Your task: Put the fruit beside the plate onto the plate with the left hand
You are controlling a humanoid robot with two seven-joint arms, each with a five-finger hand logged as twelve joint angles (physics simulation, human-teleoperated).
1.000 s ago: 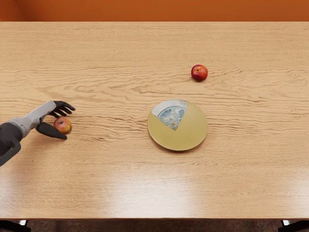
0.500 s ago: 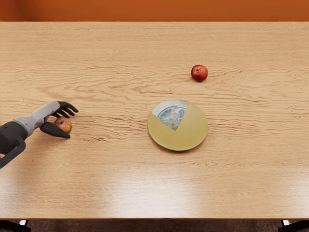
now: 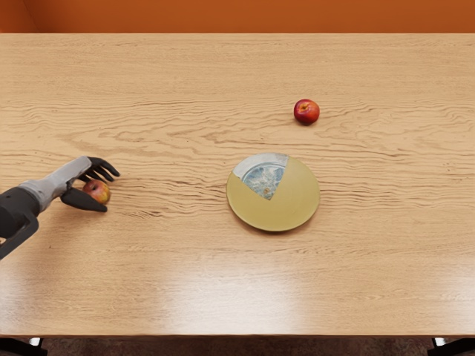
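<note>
**My left fingers are open around the small apple, well away from the plate**

My left hand (image 3: 87, 185) comes in from the left edge, low over the worktop (image 3: 223, 282). My fingers (image 3: 104, 170) reach past the far side of a small red-and-yellow apple (image 3: 97, 191) and my thumb is at its near side, but I have not clasped it yet. It seems to sit on the wood.

Well to the right lies the plate (image 3: 293, 204), mustard-yellow with a blue-grey patterned wedge at its upper left. Both fruits lie off it.

Beyond its upper right rim, near but apart, sits a red apple (image 3: 306, 111). The worktop is pale grained wood, and an orange wall (image 3: 260, 15) runs behind it.
</note>
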